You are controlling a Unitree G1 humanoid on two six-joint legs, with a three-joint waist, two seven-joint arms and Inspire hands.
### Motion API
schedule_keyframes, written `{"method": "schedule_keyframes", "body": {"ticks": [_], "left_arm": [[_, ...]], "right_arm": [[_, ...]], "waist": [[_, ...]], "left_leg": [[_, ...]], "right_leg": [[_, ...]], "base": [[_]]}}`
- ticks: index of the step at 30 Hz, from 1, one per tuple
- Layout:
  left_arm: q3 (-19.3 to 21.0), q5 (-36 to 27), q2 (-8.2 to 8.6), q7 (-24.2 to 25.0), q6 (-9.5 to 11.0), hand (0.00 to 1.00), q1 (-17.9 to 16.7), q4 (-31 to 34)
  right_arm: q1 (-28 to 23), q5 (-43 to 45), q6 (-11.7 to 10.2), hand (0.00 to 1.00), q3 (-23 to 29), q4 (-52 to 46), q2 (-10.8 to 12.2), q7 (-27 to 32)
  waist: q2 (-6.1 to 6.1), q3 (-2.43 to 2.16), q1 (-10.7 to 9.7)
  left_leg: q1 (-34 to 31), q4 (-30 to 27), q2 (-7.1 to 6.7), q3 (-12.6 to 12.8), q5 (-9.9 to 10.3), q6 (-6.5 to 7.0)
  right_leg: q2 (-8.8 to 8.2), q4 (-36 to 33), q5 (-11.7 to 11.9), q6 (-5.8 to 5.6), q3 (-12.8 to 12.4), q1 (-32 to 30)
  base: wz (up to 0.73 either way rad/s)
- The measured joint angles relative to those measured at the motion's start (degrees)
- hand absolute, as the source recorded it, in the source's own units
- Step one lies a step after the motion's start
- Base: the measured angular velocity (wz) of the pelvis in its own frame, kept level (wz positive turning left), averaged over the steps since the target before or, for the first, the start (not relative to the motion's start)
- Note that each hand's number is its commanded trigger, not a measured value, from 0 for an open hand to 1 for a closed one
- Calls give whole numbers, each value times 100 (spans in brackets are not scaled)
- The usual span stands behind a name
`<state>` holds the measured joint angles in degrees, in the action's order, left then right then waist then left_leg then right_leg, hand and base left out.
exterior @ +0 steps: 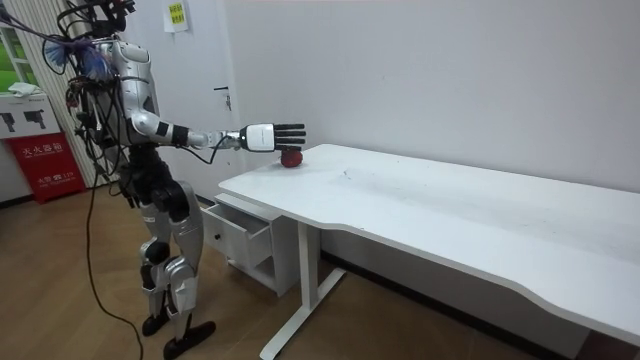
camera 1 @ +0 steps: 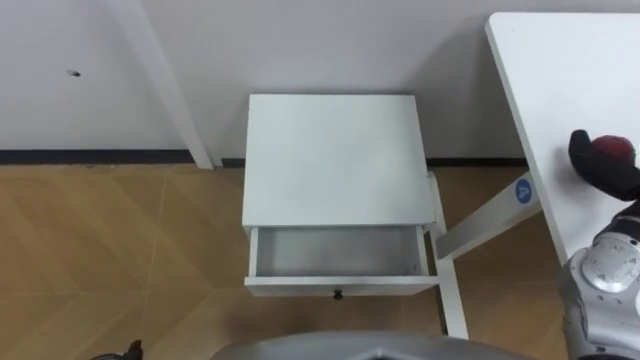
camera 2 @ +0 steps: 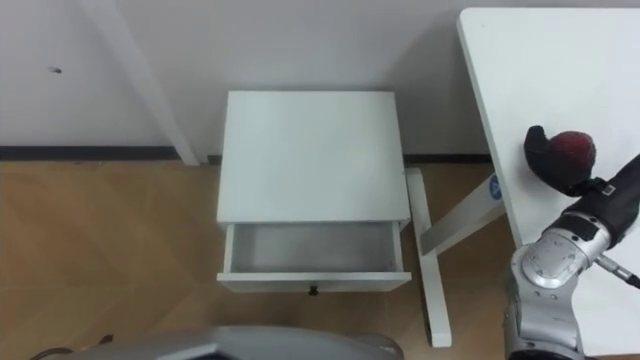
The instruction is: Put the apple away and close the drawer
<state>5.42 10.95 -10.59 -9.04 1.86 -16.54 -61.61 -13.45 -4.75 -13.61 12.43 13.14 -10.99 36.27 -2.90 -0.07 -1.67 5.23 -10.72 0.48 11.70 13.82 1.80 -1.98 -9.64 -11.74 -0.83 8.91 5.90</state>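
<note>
One hand is in play: the right hand [camera 2: 556,165] is out over the table [camera 2: 560,60], right at the apple [camera 2: 574,148]. In the room view the fingers [exterior: 292,130] run straight and a little spread, just above the fruit and not curled round it. Nothing is gripped, and the apple sits on the table near its edge.

From the head, the apple lies on the far side of the hand and a touch to its right, so a grasp means closing forward and down over it. It's round, so there's no long axis to line up. The drawer [camera 2: 310,250] stands open in the cabinet [camera 2: 308,155], well apart to the left and lower, which is the way the carry must go.

The dark hand covers the apple's near half, so I can't tell whether they touch. The left hand [camera 1: 130,351] is barely a dark tip at the lower left edge, far from the fruit.
</note>
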Motion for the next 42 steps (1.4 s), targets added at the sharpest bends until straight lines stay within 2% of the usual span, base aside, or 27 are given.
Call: {"method": "schedule_keyframes", "body": {"ticks": [7, 14, 21, 34, 42], "left_arm": [[1, -4, 7, 0, 2, 0, 2, -1], [2, 28, 30, 2, 1, 0, -19, 1], [8, 225, 31, 2, 0, 0, -14, -4], [9, 378, 33, 2, -11, 0, -16, -22], [20, 497, 33, 2, -48, 0, -16, -26]], "right_arm": [[16, -176, -1, 0, 0, 171, -1, -103], [22, -240, 9, 0, 1, 479, -1, -558], [62, -265, 119, 0, 3, 500, -2, -974], [111, -252, 122, 0, 6, 613, -2, -1150], [240, -264, 241, 0, 15, 859, -15, -1144]], "waist": [[-8, 1, 4], [1, -1, -19], [-11, 1, -68], [-23, 1, -104], [-49, 13, -99]], "left_leg": [[29, -6, 3, -6, 0, 0], [-14, -13, 4, -23, 0, 0], [-64, -8, -4, -52, -2, 3], [-56, -9, -8, -69, -3, 3], [-56, -14, -12, -70, -5, 6]], "right_leg": [[-2, -8, 2, 1, 14, 16], [-8, -13, 2, 2, 48, 19], [-13, -3, 2, 2, 56, 7], [-14, -5, 2, 2, 61, 12], [-20, -6, 2, 1, 72, 6]], "base": [[0], [1], [0], [0], [0]]}}
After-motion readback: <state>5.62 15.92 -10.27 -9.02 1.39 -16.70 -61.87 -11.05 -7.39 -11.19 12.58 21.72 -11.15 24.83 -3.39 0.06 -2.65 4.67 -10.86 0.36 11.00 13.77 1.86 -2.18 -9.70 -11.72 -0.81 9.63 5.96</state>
